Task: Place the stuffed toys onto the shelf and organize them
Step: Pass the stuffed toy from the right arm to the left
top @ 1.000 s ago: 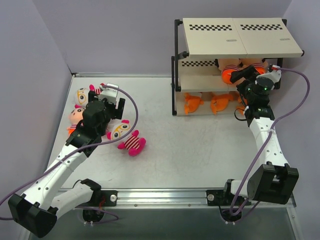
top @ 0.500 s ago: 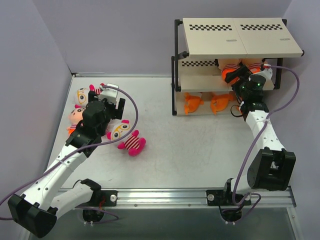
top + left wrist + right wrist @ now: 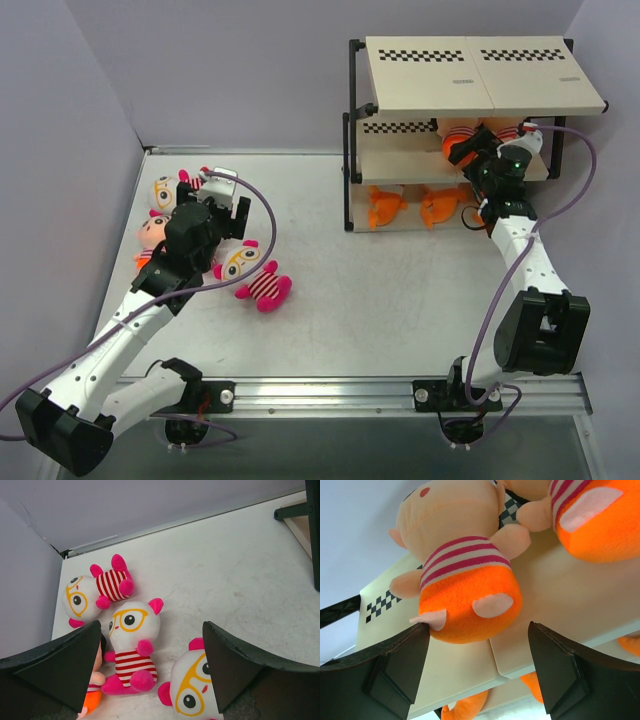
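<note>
The shelf point(image 3: 480, 75) stands at the far right. My right gripper point(image 3: 470, 148) reaches to its middle board point(image 3: 550, 610), jaws open. Just beyond the fingertips lies a peach-headed striped doll point(image 3: 465, 595), its foot touching my left finger point(image 3: 395, 665). A second doll point(image 3: 590, 515) lies beside it. Orange sharks point(image 3: 385, 207) sit on the lowest tier. My left gripper point(image 3: 215, 215) hangs open and empty over the pink glasses toys point(image 3: 132, 645), point(image 3: 95, 592), point(image 3: 195, 690). A third striped doll point(image 3: 92, 695) lies by its left finger.
The purple side wall point(image 3: 70, 150) runs close to the toys on the left. The shelf's black post point(image 3: 352, 140) stands at its near-left corner. An aluminium rail point(image 3: 330, 392) runs along the near table edge between the arm bases.
My right gripper has moved down and left, closer in to the middle board and the striped dolls. The left arm has not moved.
</note>
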`<state>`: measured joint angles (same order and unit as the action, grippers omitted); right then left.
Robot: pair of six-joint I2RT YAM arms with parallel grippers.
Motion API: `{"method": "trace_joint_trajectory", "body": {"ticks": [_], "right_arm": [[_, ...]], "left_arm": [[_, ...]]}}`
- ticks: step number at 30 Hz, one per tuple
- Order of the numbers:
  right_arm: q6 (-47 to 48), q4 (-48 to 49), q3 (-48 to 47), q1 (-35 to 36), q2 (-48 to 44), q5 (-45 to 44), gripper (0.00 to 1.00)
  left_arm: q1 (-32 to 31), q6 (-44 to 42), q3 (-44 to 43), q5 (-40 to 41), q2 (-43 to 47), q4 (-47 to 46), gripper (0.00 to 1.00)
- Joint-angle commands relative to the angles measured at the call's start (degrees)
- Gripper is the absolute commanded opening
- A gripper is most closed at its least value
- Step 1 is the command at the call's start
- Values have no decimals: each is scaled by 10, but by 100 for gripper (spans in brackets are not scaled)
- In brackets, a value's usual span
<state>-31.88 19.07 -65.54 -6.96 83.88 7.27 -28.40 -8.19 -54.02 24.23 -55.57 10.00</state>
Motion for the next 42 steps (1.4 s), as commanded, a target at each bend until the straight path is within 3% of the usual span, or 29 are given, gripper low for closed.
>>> {"method": "trace_joint_trajectory", "body": {"ticks": [1,9,17,23,32,37,42], "right_arm": [[17,11,-19,-10,-16,-8,80],[32,-17,-28,-19,-33,-23,80],[38,-32,-38,-20,-52,16,82],[53,-107,-50,-20,-107,26,87],[89,-265,-51,-23,-236,-40,94],[119,-293,-47,7,-302,-115,96],[145,-274,1,50,-347,-131,99]], "left_arm": [[-2,-6,-2,6,7,-24,91],[-2,-6,-1,6,6,-24,91],[-2,-6,-2,6,6,-24,91],[-2,4,-4,1,4,-22,91],[-2,42,-12,-21,-31,-16,91],[4,76,-22,-37,-71,-1,91],[50,152,-47,-67,-122,29,92]]}}
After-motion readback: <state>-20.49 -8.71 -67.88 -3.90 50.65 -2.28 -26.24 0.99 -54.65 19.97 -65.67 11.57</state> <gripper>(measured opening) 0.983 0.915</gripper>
